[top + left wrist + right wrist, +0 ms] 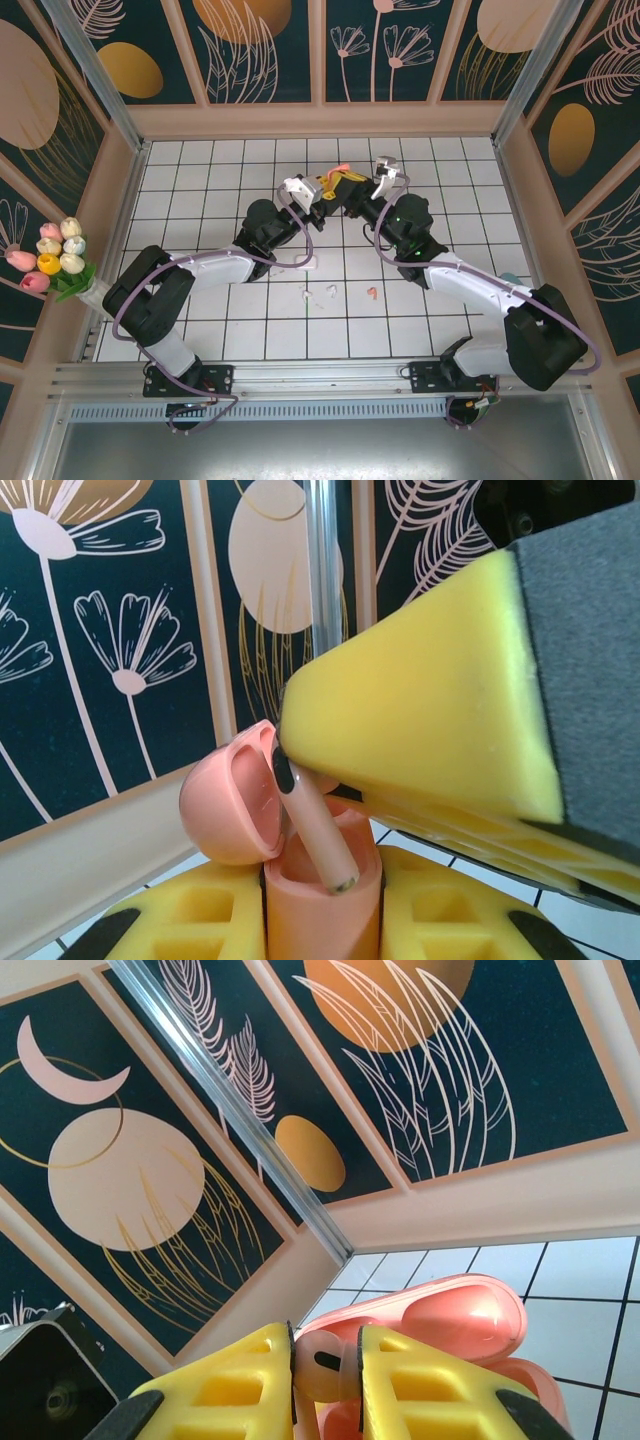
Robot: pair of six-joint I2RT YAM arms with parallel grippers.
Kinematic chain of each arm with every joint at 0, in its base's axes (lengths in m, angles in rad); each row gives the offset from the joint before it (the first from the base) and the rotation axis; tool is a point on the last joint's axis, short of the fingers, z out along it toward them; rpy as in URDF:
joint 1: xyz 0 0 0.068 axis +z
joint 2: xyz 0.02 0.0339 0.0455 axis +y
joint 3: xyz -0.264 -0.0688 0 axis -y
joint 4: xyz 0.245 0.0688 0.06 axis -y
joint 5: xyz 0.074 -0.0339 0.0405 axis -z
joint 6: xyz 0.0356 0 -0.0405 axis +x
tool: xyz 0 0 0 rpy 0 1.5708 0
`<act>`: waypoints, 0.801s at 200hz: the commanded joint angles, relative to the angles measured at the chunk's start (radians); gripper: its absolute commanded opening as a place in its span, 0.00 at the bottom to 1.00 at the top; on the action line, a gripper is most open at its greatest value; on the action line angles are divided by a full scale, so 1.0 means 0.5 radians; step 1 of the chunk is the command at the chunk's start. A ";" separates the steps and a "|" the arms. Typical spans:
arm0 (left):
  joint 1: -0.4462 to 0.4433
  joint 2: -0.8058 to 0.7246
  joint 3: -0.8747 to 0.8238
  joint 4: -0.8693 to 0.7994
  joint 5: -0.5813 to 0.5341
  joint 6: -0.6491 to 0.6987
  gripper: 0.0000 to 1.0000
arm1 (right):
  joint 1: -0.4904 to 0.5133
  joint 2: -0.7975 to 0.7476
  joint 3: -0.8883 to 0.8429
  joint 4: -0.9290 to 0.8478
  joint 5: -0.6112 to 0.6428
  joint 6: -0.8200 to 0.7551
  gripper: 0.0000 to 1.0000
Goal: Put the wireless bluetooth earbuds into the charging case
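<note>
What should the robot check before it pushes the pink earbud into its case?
1. The case has its lid open: ok.
2. The left gripper is shut on the case: ok.
3. The right gripper is shut on the pink earbud: ok.
4. The stem tip lines up with its socket: cannot tell; the stem leans over the opening.
5. The three other earbuds lie on the table, out of the arms' way: ok.

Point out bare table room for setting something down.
Free: the far-left tiles between the side wall and the left arm; the far-right tiles between the right arm and the wall. Crowded: far centre, where the left gripper and right gripper meet at the charging case, and three loose earbuds between the arms.
</note>
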 commanded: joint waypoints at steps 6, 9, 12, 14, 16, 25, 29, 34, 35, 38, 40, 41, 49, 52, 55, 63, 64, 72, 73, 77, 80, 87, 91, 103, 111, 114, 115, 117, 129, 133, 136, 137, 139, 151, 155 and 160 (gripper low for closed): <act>-0.021 -0.030 0.105 0.133 0.044 0.010 0.00 | 0.031 -0.028 -0.076 -0.105 -0.031 -0.080 0.20; -0.021 -0.033 0.105 0.133 0.044 0.010 0.00 | 0.030 -0.030 -0.077 -0.113 -0.024 -0.086 0.20; -0.022 -0.033 0.104 0.133 0.046 0.011 0.00 | 0.031 -0.034 -0.080 -0.118 -0.019 -0.094 0.20; -0.022 -0.036 0.104 0.133 0.044 0.013 0.00 | 0.030 -0.038 -0.081 -0.120 -0.014 -0.098 0.20; -0.022 -0.036 0.105 0.133 0.045 0.012 0.00 | 0.030 -0.039 -0.083 -0.125 -0.008 -0.104 0.20; -0.022 -0.042 0.104 0.136 0.051 0.015 0.00 | 0.030 -0.055 -0.090 -0.147 0.018 -0.124 0.20; -0.022 -0.045 0.100 0.136 0.050 0.016 0.00 | 0.029 -0.060 -0.094 -0.154 0.031 -0.131 0.20; -0.022 -0.048 0.099 0.136 0.052 0.015 0.00 | 0.029 -0.069 -0.099 -0.162 0.046 -0.143 0.20; -0.020 -0.048 0.099 0.136 0.053 0.013 0.00 | 0.029 -0.072 -0.099 -0.164 0.048 -0.145 0.20; -0.022 -0.050 0.099 0.136 0.057 0.015 0.00 | 0.029 -0.076 -0.101 -0.171 0.055 -0.153 0.20; -0.022 -0.051 0.097 0.136 0.058 0.015 0.00 | 0.029 -0.076 -0.104 -0.174 0.060 -0.157 0.20; -0.021 -0.052 0.096 0.136 0.058 0.014 0.00 | 0.029 -0.078 -0.104 -0.176 0.062 -0.158 0.20; -0.020 -0.055 0.093 0.142 0.064 0.012 0.00 | 0.026 -0.087 -0.102 -0.187 0.074 -0.173 0.20; -0.022 -0.056 0.093 0.142 0.066 0.013 0.00 | 0.027 -0.088 -0.102 -0.195 0.078 -0.179 0.20; -0.021 -0.058 0.093 0.143 0.068 0.012 0.00 | 0.026 -0.089 -0.102 -0.197 0.082 -0.183 0.20; -0.022 -0.059 0.088 0.148 0.076 0.011 0.00 | 0.027 -0.093 -0.098 -0.207 0.092 -0.196 0.20; -0.022 -0.060 0.087 0.148 0.077 0.012 0.00 | 0.024 -0.093 -0.097 -0.210 0.092 -0.197 0.20; -0.022 -0.064 0.085 0.152 0.083 0.011 0.00 | 0.021 -0.093 -0.093 -0.214 0.094 -0.205 0.20; -0.022 -0.064 0.084 0.152 0.083 0.011 0.00 | 0.022 -0.093 -0.093 -0.215 0.093 -0.207 0.20; -0.023 -0.067 0.082 0.155 0.085 0.009 0.00 | 0.022 -0.091 -0.090 -0.217 0.093 -0.210 0.20; -0.020 -0.067 0.081 0.155 0.089 0.008 0.00 | 0.021 -0.091 -0.087 -0.220 0.092 -0.213 0.20; -0.022 -0.070 0.081 0.155 0.094 0.013 0.00 | 0.021 -0.090 -0.081 -0.231 0.093 -0.222 0.19; -0.022 -0.072 0.081 0.155 0.096 0.011 0.00 | 0.020 -0.090 -0.078 -0.235 0.095 -0.228 0.20; -0.020 -0.073 0.081 0.155 0.101 0.012 0.00 | 0.020 -0.093 -0.072 -0.235 0.102 -0.232 0.19; -0.020 -0.076 0.081 0.152 0.105 0.012 0.00 | 0.016 -0.093 -0.069 -0.236 0.102 -0.236 0.19; -0.022 -0.076 0.081 0.149 0.106 0.012 0.00 | 0.017 -0.092 -0.066 -0.240 0.102 -0.239 0.19; -0.022 -0.076 0.081 0.149 0.107 0.011 0.00 | 0.017 -0.093 -0.066 -0.240 0.102 -0.239 0.19; -0.022 -0.076 0.082 0.149 0.108 0.014 0.00 | 0.017 -0.093 -0.064 -0.243 0.102 -0.239 0.19; -0.022 -0.079 0.079 0.149 0.111 0.014 0.00 | 0.012 -0.096 -0.056 -0.247 0.102 -0.242 0.19; -0.021 -0.079 0.078 0.149 0.114 0.013 0.00 | 0.010 -0.096 -0.054 -0.246 0.102 -0.242 0.19; -0.021 -0.079 0.078 0.149 0.114 0.011 0.00 | 0.011 -0.096 -0.051 -0.248 0.100 -0.244 0.19; -0.021 -0.079 0.078 0.149 0.114 0.012 0.00 | 0.011 -0.095 -0.051 -0.250 0.100 -0.244 0.19; -0.021 -0.079 0.078 0.149 0.114 0.013 0.00 | 0.011 -0.094 -0.049 -0.249 0.099 -0.245 0.19; -0.022 -0.079 0.080 0.149 0.111 0.011 0.00 | 0.007 -0.093 -0.043 -0.258 0.102 -0.248 0.19; -0.020 -0.078 0.078 0.149 0.111 0.012 0.00 | 0.008 -0.093 -0.043 -0.261 0.101 -0.248 0.19; -0.022 -0.079 0.075 0.149 0.111 0.012 0.00 | 0.007 -0.095 -0.040 -0.263 0.099 -0.248 0.19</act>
